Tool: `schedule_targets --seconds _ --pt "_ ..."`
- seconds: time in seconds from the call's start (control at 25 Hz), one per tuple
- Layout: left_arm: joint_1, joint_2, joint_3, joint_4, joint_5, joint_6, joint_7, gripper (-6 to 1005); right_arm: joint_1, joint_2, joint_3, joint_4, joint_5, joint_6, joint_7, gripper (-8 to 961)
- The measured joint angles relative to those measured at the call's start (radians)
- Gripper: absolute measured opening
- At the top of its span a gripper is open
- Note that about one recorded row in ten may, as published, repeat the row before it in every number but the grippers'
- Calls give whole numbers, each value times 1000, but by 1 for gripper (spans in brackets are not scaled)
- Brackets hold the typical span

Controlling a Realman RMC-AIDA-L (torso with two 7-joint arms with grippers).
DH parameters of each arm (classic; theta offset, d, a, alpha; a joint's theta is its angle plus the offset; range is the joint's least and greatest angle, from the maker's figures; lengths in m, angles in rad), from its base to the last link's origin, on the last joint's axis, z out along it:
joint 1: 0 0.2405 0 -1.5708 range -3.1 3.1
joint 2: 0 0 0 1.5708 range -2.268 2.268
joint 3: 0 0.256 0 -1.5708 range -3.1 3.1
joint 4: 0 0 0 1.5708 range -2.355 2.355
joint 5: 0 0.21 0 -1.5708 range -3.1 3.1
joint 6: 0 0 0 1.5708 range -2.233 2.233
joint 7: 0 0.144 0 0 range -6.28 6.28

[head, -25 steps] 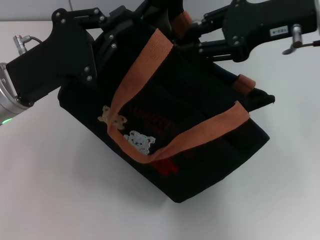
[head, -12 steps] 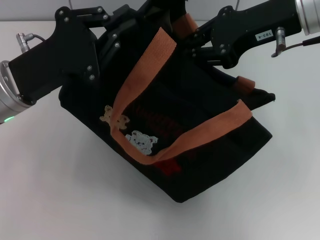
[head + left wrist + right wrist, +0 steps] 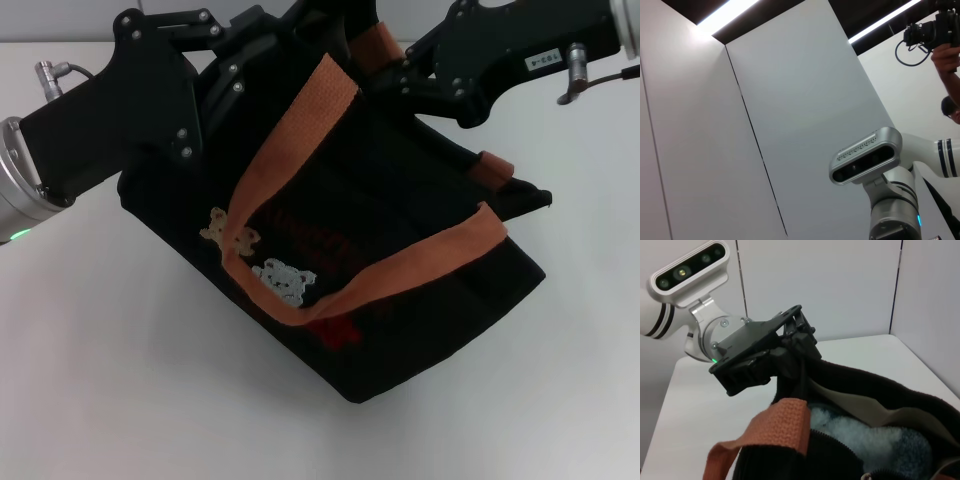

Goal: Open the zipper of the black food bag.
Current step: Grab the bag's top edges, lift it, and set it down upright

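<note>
The left gripper [image 3: 262,40] is pressing against the far top edge of the black food bag [image 3: 400,270] in the upper left of the head view. In the right wrist view its fingers [image 3: 799,342] are closing on the bag's rim, pinched around the fabric at the bag's far end. The left arm is slanting down and away from the bag toward the left edge of the head view, a green light glowing on its silver wrist.

The right gripper [image 3: 395,78] is reaching in from the upper right of the head view, touching the bag's top beside the rear orange handle [image 3: 378,42]. Its fingers are closed, but whether on anything I cannot tell, since the black bag and the gripper body are hiding them. Its arm is running off toward the upper right corner.

The bag is sitting tilted on a white table [image 3: 120,380], occupying the middle of the head view, its front handle [image 3: 300,150] looping over the face with the bear patches [image 3: 262,262] and red label [image 3: 335,330]. In the right wrist view the top is gaping open, the zipper [image 3: 840,447] is lying along the near rim as a thin black track, and a pale blue-white fluffy item [image 3: 865,440] is showing inside.

The left wrist view is looking up at white wall panels [image 3: 790,125], a bright ceiling strip and the right arm's wrist camera [image 3: 865,157].
</note>
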Motion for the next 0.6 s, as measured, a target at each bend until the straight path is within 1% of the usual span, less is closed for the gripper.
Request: schedule_targets --seconds 0.12,0.24,0.52,0.6 --pt "-6 1 8 6 1 4 0 109 -5 -3 0 -20 0 -12 4 -1" --pt "-8 0 12 8 -1 5 0 109 -6 -12 -6 -30 -3 -30 12 30" --pt "-11 2 15 10 -3 5 0 109 -5 -14 -6 -88 -50 -61 17 103" --pt "-12 3 17 10 -3 6 0 109 4 -14 -6 -90 -57 -57 17 124"
